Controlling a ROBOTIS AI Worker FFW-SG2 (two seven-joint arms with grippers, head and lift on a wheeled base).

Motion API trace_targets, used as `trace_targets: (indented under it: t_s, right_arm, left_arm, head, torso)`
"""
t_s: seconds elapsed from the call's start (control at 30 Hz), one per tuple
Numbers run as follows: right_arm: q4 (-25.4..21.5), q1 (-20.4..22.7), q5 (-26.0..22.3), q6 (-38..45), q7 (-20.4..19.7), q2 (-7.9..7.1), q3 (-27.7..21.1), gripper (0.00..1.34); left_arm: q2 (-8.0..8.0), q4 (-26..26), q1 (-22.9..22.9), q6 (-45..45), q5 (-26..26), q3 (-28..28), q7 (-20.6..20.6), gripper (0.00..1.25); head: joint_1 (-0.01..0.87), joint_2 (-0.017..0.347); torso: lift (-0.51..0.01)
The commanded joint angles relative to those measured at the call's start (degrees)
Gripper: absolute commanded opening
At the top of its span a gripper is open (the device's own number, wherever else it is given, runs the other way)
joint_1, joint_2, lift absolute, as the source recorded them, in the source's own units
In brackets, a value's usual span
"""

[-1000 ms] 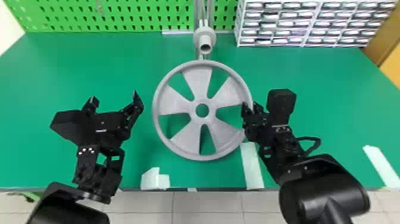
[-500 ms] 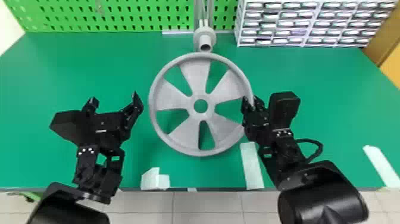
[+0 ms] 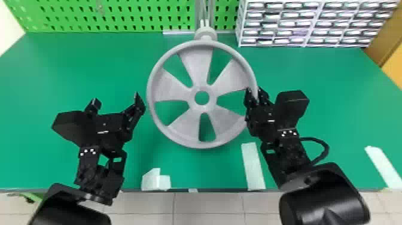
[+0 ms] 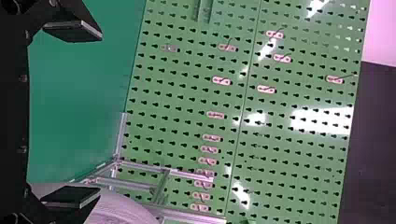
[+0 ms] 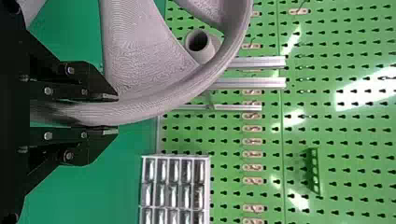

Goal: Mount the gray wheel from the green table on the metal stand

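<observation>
Currently right gripper [image 3: 254, 92] is closed on the rim [image 5: 144, 108] of the gray five-spoke wheel [image 3: 197, 65]; left gripper [image 3: 116, 98] gapes wide, empty. Wheel's before the metal stand [image 3: 204, 12], unmounted: alignment step, next centre hub [image 3: 213, 97] on tubular stub [image 5: 206, 52].

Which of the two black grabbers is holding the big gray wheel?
The right gripper: its fingers close on the gray wheel at its rim. The left gripper stands open beside it, holding nothing.

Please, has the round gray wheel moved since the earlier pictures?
Yes. In the head view, the round gray five-spoked wheel has moved toward the gray round stand hub, now overlapping its lower part.
</observation>
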Motion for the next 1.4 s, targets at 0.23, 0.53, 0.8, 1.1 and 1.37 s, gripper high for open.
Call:
trace_targets:
  t_s: [0.23, 0.53, 0.8, 1.1, 1.37]
  right_arm:
    - [2.88, -0.69, 1.1, -6.67, 0.0, 0.95, -1.24, 0.28]
    - [5.69, -1.92, 1.36, -10.72, 0.0, 1.48, -1.15, 0.28]
    - [7.8, -2.89, 1.62, -13.35, -0.09, 2.1, -1.15, 0.28]
    - [9.21, -3.68, 1.89, -15.11, -0.09, 2.27, -1.24, 0.28]
    - [10.26, -4.56, 2.15, -16.96, -0.09, 2.8, -1.33, 0.28]
  left_arm:
    - [0.09, 0.0, -0.18, 0.18, 1.27, -0.83, -0.06, 1.13]
    - [0.09, 0.0, -0.62, 0.89, 1.8, -1.53, -0.15, 1.13]
    - [0.09, 0.18, -1.23, 1.15, 2.5, -2.58, -0.5, 1.13]
    - [0.09, 1.06, -2.29, 1.15, 3.65, -3.73, -1.56, 1.13]
    - [0.09, 2.81, -4.13, 1.15, 5.49, -5.05, -3.14, 1.13]
  head:
    - [0.868, 0.052]
    - [0.868, 0.052]
    - [0.868, 0.052]
    - [0.868, 0.052]
    - [0.868, 0.052]
  torso:
    - [-0.093]
    - [-0.093]
    - [-0.093]
    - [-0.093]
    - [-0.093]
